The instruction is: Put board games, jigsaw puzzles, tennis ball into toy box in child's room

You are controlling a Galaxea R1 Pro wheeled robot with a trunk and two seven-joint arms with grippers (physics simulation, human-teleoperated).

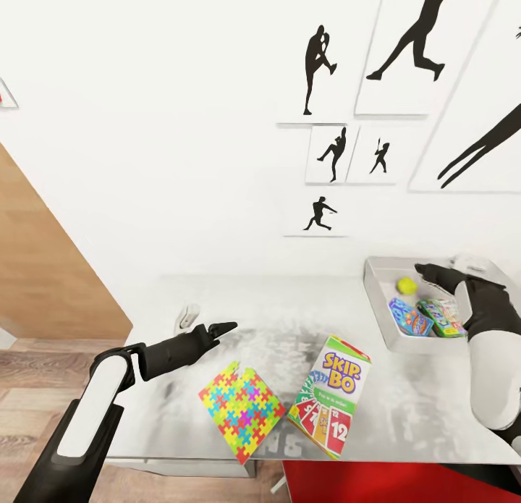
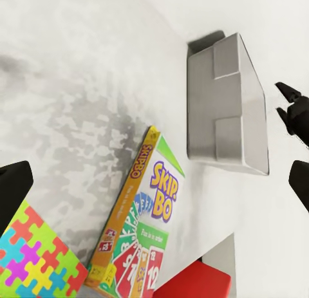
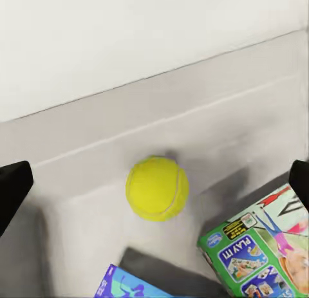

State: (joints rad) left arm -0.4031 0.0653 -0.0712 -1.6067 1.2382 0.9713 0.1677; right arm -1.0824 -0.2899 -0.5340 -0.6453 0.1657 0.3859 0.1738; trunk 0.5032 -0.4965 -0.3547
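The tennis ball (image 3: pixel 157 188) lies in the toy box (image 1: pixel 378 300) beside two board games, the blue one (image 1: pixel 409 318) and the green-edged one (image 1: pixel 441 319). Your right gripper (image 1: pixel 435 271) hangs spread and empty over the bin. On the table (image 1: pixel 159 307), the SKIP BO box (image 1: pixel 330 396) and a jigsaw puzzle (image 1: pixel 242 409) wait near the front edge. Your left gripper (image 1: pixel 221 328), fingers wide in its wrist view, hovers near the puzzle; judged next, lower it onto that thin sheet's edge.

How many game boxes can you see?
3. The SKIP BO box lies on the table beside the jigsaw puzzle; a blue box and a green box are inside the toy box.
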